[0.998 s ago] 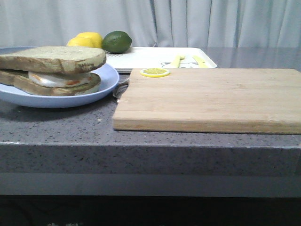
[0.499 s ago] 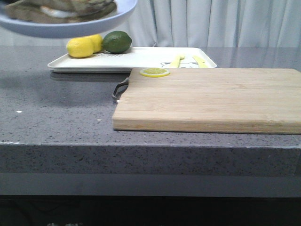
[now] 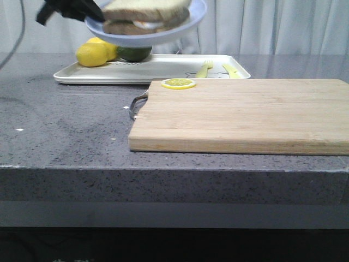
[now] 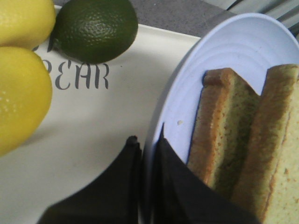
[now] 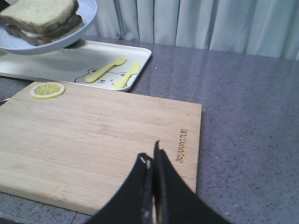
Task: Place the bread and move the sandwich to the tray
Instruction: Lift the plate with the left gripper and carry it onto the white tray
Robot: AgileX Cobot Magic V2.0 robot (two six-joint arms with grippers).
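My left gripper (image 4: 148, 140) is shut on the rim of the round light-blue plate (image 3: 180, 30) and holds it in the air above the left part of the white tray (image 3: 163, 68). On the plate lies the sandwich (image 3: 144, 16), with the bread (image 3: 147, 6) as its top slice; a little white egg shows between the slices. In the left wrist view the plate (image 4: 233, 56) and the two toast slices (image 4: 247, 140) hang over the tray (image 4: 93, 130). The plate also shows in the right wrist view (image 5: 56, 42). My right gripper (image 5: 152, 156) is shut and empty above the wooden cutting board (image 5: 103, 135).
Two lemons (image 3: 94, 53) and a lime (image 3: 133, 53) lie on the tray's left end. A yellow fork (image 5: 106, 67) and knife (image 5: 127, 74) lie on its right end. A lemon slice (image 3: 178, 83) sits on the cutting board (image 3: 240, 114).
The plate with the sandwich has been lifted off the counter at the left and carried up and to the right, over the tray. The right gripper was already shut before and has not moved.
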